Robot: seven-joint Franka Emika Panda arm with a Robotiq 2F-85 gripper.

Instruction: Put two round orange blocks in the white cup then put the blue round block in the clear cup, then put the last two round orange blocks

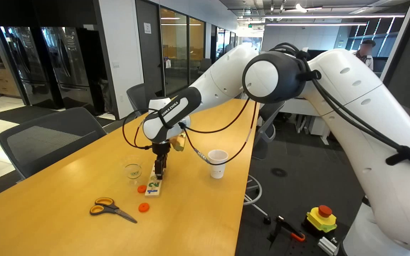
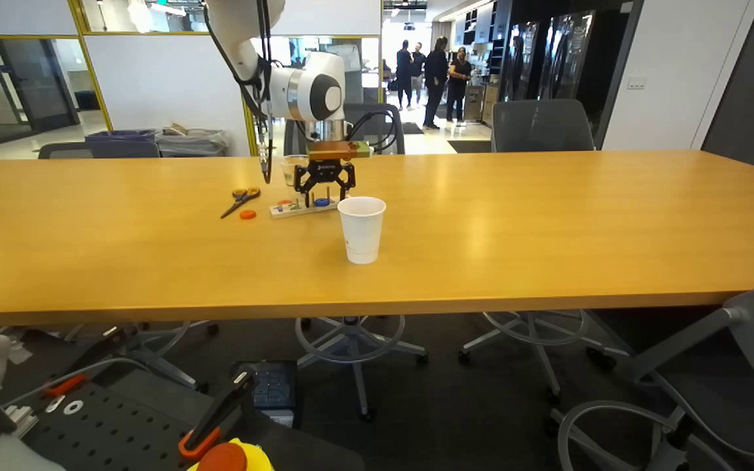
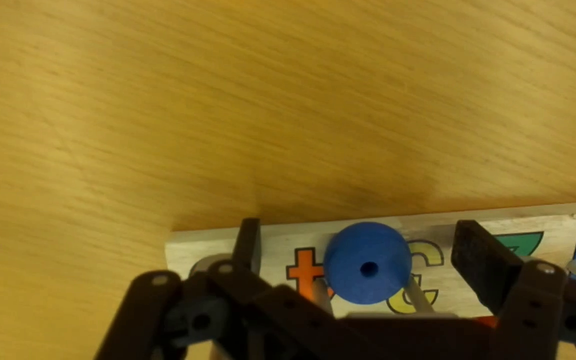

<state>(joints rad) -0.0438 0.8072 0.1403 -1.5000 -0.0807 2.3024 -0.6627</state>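
Observation:
My gripper is open, with one finger on each side of the blue round block, touching neither side. In an exterior view the blue block sits on the pegged board, between the fingers of the gripper. Two round orange blocks, one nearer the board and one nearer the scissors, lie on the table. The clear cup stands beside the board. The white cup stands upright near a table edge, also in an exterior view. Its inside bottom is hidden.
The numbered wooden peg board lies under the gripper, with bare pegs around the blue block. Scissors with orange-lined handles lie near the orange blocks. An arm cable hangs in front of the white cup. Chairs stand around the table.

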